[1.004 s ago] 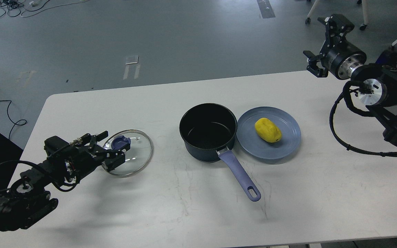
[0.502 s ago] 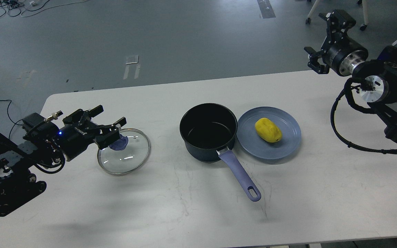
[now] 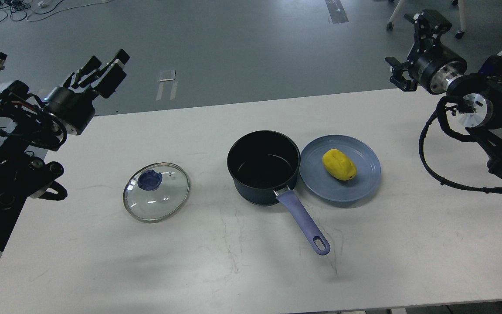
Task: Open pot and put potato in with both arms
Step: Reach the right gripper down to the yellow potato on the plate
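- While both arms are hanging clear of the table [image 3: 233, 270], the left gripper [image 3: 103, 74] is pointing up and away over the far left edge, its fingers standing slightly apart and holding nothing.
- The right gripper [image 3: 412, 48] is hovering past the far right corner, its two fingers spread wide with nothing between them.
- The glass lid [image 3: 156, 192] is lying flat on the table, knob up, well to the left of the pot [image 3: 263, 168]; the pot is sitting open, its dark inside showing nothing in it.
- The pot's handle [image 3: 304, 222] is running toward the near edge and slightly right, so it is not crossing the path between plate and pot.
- The potato [image 3: 339, 164] is resting on the blue plate [image 3: 364, 183], which is touching the pot's right side; its long axis is lying diagonally, far-left to near-right.
- Judged from this layout, the right gripper is the nearer tool: the potato is lying below it and to its left, toward the viewer, with the pot mouth just beyond the potato to the left.
- The left gripper's fingertips are being seen dark and partly end-on, so their exact spacing is hard to read; both arms' bases are being cut off by the frame edges.
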You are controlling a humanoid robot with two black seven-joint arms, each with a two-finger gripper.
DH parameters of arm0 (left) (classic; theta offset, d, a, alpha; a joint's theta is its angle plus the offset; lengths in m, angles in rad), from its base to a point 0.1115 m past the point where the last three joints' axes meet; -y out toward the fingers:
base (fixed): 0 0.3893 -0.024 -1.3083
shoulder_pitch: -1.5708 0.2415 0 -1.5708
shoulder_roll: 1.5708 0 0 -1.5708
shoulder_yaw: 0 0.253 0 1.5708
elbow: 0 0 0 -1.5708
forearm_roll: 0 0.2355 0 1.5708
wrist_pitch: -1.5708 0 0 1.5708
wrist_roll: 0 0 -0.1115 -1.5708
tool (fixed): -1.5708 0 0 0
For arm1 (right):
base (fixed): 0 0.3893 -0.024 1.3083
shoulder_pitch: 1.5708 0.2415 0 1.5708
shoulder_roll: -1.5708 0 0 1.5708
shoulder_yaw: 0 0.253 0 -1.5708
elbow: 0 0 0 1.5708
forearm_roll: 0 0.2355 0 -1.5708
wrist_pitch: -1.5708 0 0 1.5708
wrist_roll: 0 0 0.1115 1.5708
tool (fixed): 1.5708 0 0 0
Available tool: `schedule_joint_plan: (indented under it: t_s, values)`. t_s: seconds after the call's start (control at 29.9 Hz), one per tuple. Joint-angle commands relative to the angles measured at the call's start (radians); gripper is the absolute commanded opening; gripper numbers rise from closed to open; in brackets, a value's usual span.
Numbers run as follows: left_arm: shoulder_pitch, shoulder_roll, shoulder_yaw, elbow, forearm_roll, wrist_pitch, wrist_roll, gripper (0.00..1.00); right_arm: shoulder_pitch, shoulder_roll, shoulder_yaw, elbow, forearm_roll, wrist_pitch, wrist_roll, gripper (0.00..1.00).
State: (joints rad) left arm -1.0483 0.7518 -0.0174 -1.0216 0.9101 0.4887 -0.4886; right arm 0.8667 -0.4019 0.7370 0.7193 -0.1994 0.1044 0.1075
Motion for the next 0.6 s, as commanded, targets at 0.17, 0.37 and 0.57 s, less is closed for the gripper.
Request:
schedule_joint_plan:
  t_s: [0.17,0.37,0.57]
  values:
    - [-0.006,-0.064,-0.238,-0.002,-0.342,-0.25,0.0,0.98,0.009,0.0,-0.002,0.002,-0.001,0.001,0.0,1.0]
    - [0.008,-0.084,-0.326,-0.003,-0.558,-0.568,0.027,0.98,0.034,-0.002,-0.022,0.0,-0.009,0.008,-0.003,1.0]
    - [0.033,-0.156,-0.331,0.023,-0.837,-0.687,0.16,0.98,0.095,-0.002,-0.123,0.005,-0.011,0.014,0.005,1.0]
